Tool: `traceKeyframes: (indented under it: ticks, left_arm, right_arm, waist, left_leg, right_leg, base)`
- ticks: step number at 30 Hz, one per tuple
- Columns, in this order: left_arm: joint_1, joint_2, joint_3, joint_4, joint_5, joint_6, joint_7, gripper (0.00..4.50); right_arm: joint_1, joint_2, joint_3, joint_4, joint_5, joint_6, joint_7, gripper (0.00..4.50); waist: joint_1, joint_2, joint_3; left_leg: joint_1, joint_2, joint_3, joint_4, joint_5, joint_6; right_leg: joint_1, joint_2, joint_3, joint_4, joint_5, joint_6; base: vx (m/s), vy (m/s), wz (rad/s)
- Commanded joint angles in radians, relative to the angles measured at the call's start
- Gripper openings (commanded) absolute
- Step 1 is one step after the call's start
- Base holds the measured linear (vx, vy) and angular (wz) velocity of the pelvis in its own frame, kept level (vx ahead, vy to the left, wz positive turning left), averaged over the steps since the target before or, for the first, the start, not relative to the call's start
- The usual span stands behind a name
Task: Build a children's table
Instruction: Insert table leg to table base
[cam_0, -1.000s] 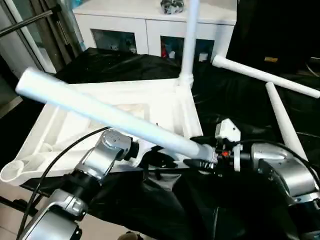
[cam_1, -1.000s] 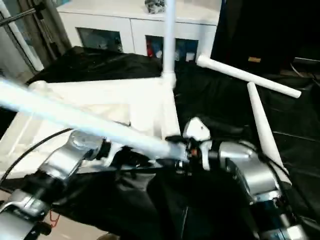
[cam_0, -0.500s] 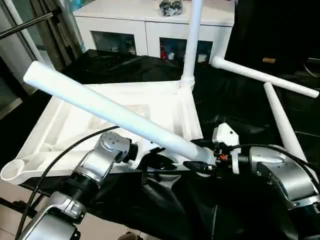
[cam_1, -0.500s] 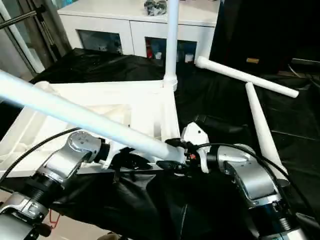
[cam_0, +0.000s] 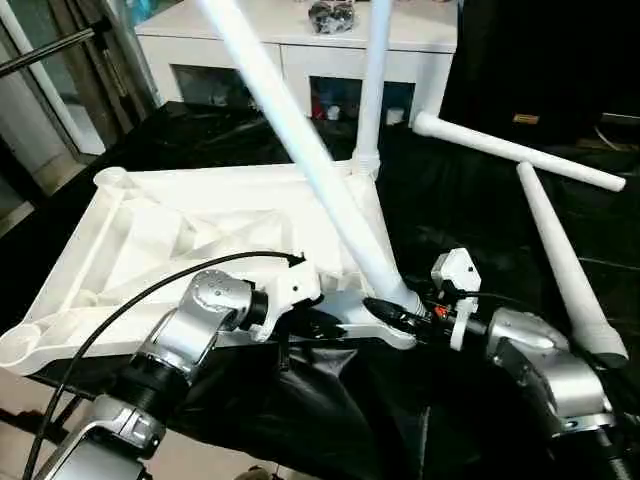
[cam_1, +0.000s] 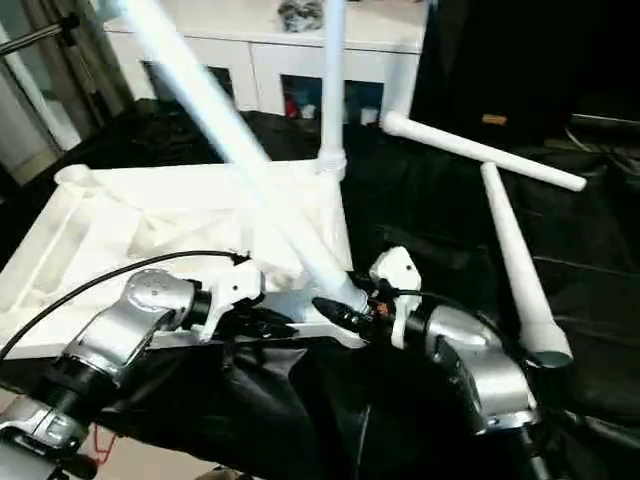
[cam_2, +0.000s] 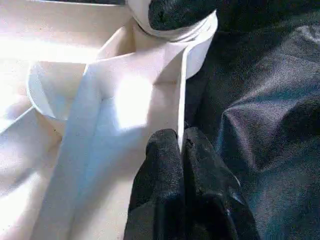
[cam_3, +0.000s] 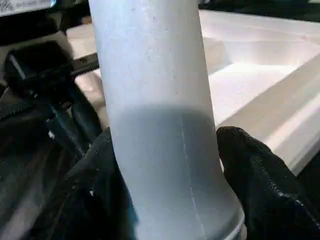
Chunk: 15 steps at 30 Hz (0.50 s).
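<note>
The white tabletop (cam_0: 180, 225) lies underside up on the black cloth. One white leg (cam_0: 372, 90) stands upright in its far right corner socket. A second leg (cam_0: 300, 150) leans steeply over the tabletop, its lower end at the near right corner socket (cam_0: 395, 305). My right gripper (cam_0: 385, 312) is shut on that lower end, with black fingers (cam_3: 255, 170) pressing both sides of the tube. Just left of that corner, my left gripper (cam_2: 181, 145) is shut on the thin edge of the tabletop's near rim. Two loose legs (cam_0: 520, 150) (cam_0: 565, 260) lie on the cloth at the right.
A white glass-door cabinet (cam_0: 300, 50) stands behind the work. Black cloth (cam_0: 470, 200) covers the surface and hangs over its near edge. A black cable (cam_0: 150, 290) loops from my left forearm across the tabletop's near side. A metal bar (cam_0: 50, 50) crosses the far left.
The held leg has swung up from lying low across the tabletop to leaning steeply, its lower end staying at the near right corner. The right fingers have narrowed around it.
</note>
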Motion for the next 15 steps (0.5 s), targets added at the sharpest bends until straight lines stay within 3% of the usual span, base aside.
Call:
traceKeyframes:
  ticks: [1, 6, 8, 12, 13, 15]
  left_arm:
    - [-0.005, -0.004, 0.077, -0.042, -0.037, -0.047, 0.068, 0.00]
    - [0.003, -0.021, 0.097, -0.048, -0.060, -0.048, 0.087, 0.00]
    - [0.006, -0.030, 0.114, -0.055, -0.087, -0.030, 0.082, 0.44]
    - [0.032, -0.046, 0.181, -0.112, -0.209, 0.048, 0.040, 0.62]
    - [0.037, -0.042, 0.191, -0.117, -0.223, 0.064, 0.036, 0.87]
    - [0.042, -0.041, 0.204, -0.120, -0.240, 0.081, 0.036, 0.95]
  right_arm:
    - [0.037, 0.020, 0.017, 0.046, -0.012, 0.014, -0.020, 2.60]
    - [0.036, 0.043, 0.004, 0.055, -0.009, -0.003, -0.051, 2.59]
    - [0.035, 0.051, 0.002, 0.058, -0.006, -0.012, -0.061, 2.59]
    - [0.036, 0.076, -0.003, 0.064, -0.006, -0.028, -0.080, 2.59]
    - [0.034, 0.079, -0.003, 0.065, -0.007, -0.030, -0.082, 2.59]
    - [0.032, 0.082, -0.003, 0.066, -0.006, -0.032, -0.084, 2.59]
  waist:
    - [-0.003, -0.007, -0.061]
    - [-0.007, -0.006, -0.062]
    - [-0.008, -0.008, -0.062]
    - [-0.009, -0.009, -0.063]
    - [-0.012, -0.008, -0.061]
    - [-0.018, -0.011, -0.060]
  left_leg:
    - [0.017, 0.012, -0.001, -0.068, -0.264, 0.022]
    - [0.019, 0.012, -0.001, -0.070, -0.274, 0.015]
    - [0.017, 0.011, 0.000, -0.069, -0.265, 0.016]
    - [0.017, 0.012, 0.001, -0.067, -0.258, 0.023]
    - [0.014, 0.011, 0.001, -0.069, -0.264, 0.024]
    - [0.016, 0.008, 0.001, -0.070, -0.282, 0.023]
  right_leg:
    - [0.043, -0.035, 0.021, -0.068, -0.197, -0.207]
    - [0.042, -0.032, 0.023, -0.068, -0.196, -0.202]
    - [0.043, -0.033, 0.023, -0.068, -0.193, -0.205]
    - [0.041, -0.033, 0.022, -0.064, -0.177, -0.232]
    - [0.043, -0.030, 0.021, -0.064, -0.180, -0.229]
    - [0.043, -0.028, 0.021, -0.066, -0.201, -0.219]
  base:
    - [0.000, 0.000, 0.00]
    - [0.000, 0.000, 0.00]
    - [0.000, 0.000, 0.00]
    - [0.000, 0.000, 0.00]
    - [0.000, 0.000, 0.00]
    - [0.000, 0.000, 0.00]
